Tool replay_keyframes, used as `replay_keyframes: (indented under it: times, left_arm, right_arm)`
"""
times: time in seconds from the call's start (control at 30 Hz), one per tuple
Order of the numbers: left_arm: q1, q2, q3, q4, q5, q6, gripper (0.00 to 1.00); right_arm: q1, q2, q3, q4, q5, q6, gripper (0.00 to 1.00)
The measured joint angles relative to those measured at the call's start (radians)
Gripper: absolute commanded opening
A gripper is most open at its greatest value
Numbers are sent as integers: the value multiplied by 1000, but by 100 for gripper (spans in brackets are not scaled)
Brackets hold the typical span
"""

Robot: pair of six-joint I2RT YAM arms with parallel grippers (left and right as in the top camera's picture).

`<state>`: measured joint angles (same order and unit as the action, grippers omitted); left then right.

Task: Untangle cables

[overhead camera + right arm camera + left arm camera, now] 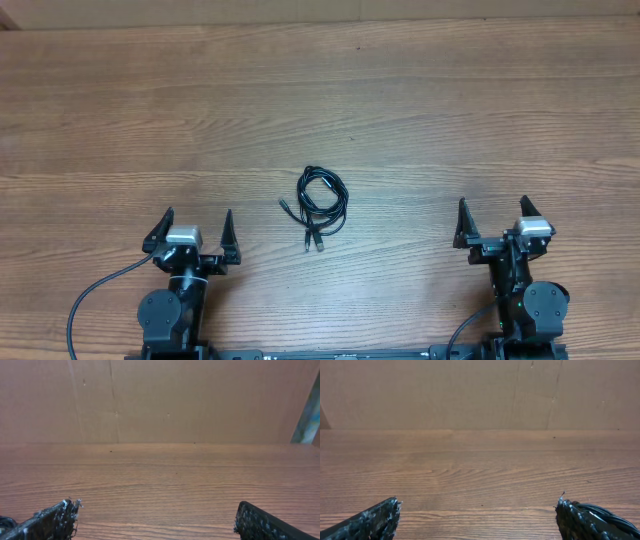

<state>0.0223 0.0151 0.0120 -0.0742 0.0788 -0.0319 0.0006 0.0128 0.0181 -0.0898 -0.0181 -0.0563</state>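
The cables lie as one small coiled black bundle at the middle of the wooden table, with a few short plug ends sticking out at its lower left. A bit of the bundle shows behind the right finger in the left wrist view. My left gripper is open and empty, to the lower left of the bundle. My right gripper is open and empty, to the lower right of it. Both wrist views show spread fingers over bare wood.
A brown wall rises behind the table's far edge. A pale blue-grey strip leans at the far right in the right wrist view. Thick black arm wires trail by the left arm base.
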Motion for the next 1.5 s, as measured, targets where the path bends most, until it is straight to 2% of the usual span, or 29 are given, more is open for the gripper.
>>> replay_keyframes:
  times: [0.67, 1.5]
  left_arm:
    - [0, 0, 2, -9, 8, -30, 99]
    - [0, 0, 109, -90, 27, -41, 100]
  right_arm:
    - [0, 0, 0, 0, 0, 0, 100]
    - [0, 0, 0, 0, 0, 0, 100]
